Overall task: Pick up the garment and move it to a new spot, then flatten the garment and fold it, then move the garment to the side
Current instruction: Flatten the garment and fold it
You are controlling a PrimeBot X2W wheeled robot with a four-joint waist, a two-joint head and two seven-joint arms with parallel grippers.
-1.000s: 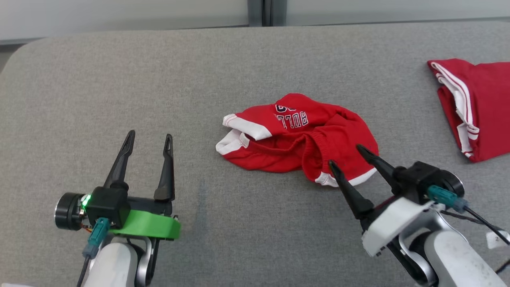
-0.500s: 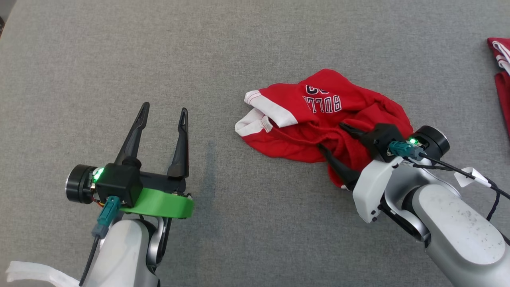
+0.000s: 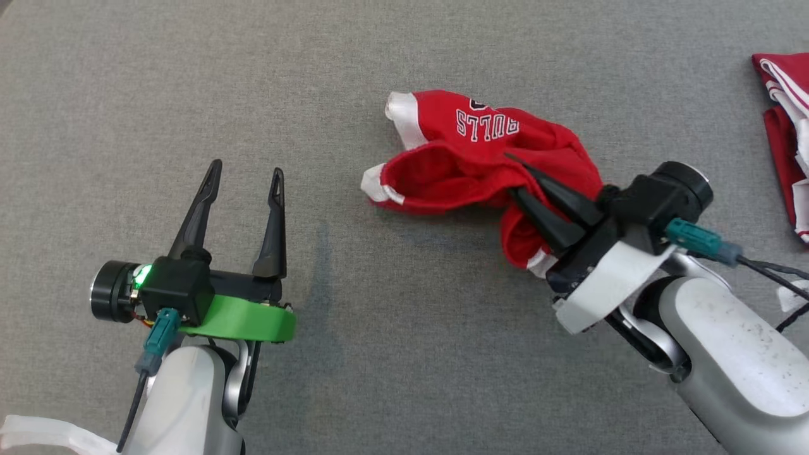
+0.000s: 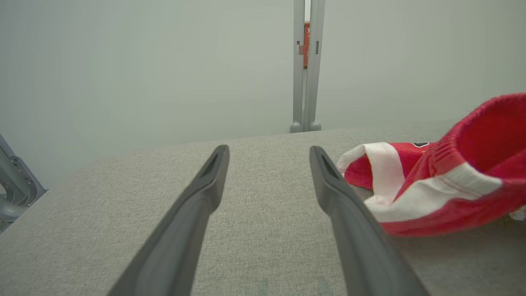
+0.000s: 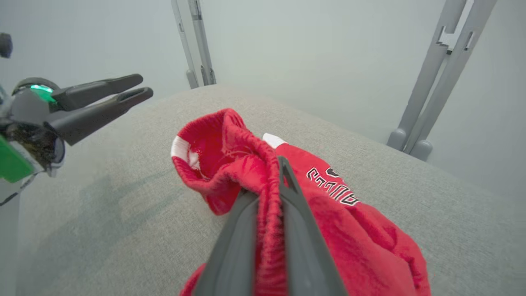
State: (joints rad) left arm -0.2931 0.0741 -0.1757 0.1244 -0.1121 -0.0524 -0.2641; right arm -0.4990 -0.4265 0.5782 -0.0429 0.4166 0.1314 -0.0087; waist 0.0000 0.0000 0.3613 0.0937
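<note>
Working first step: pick-up of red Bulls shorts point(image 3: 442, 164). My right hand point(image 3: 509, 172) is pinching bunched waistband fold, fingers pressed together on cloth. Shorts are sitting mid-bench, right of centre; part by hand is looking raised, white-trimmed leg end resting on grey bench point(image 3: 404, 328). My left hand point(image 3: 248, 167) is hovering spread, holding nothing, well apart from shorts. Next move, I'm judging: raising right arm until cloth clears bench, carrying to new spot, watching thin pinch for slip. Steering clear of second red garment point(image 3: 780, 114) at right edge.

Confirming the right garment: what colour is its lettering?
Black lettering, white-outlined, on red garment; head view shows it best.
</note>
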